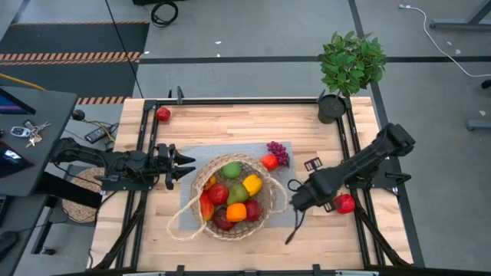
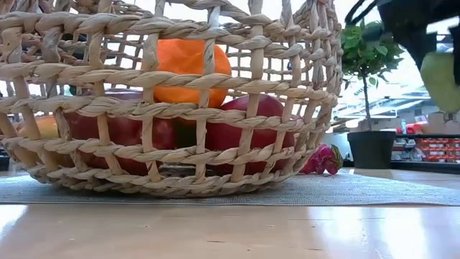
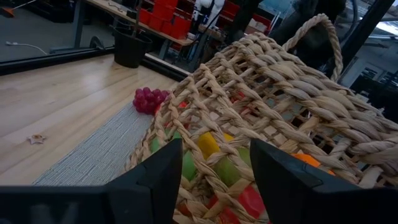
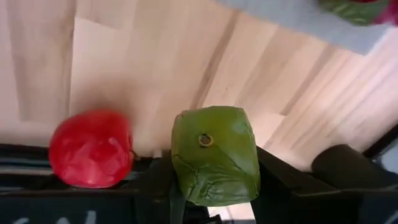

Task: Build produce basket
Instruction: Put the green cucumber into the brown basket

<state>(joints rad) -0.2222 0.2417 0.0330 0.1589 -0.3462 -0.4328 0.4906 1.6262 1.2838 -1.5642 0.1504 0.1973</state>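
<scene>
At left centre of the high view, the left gripper [image 1: 186, 165] waits partly open beside the basket [image 1: 270, 201], which sits mid-frame on a grey mat [image 1: 201, 157], already piled with produce [image 1: 238, 193]. Right of it, the right gripper [image 1: 295, 201] pinches a green pepper [image 4: 214, 154]. The pepper looks light, smooth and dented, so a grip across its widest part seems safest.

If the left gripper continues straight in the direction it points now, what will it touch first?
Most likely the basket. The left gripper points across the table at its near woven wall, and the left wrist view shows that wall directly ahead, with the produce behind it. The exact gap is unclear.
</scene>
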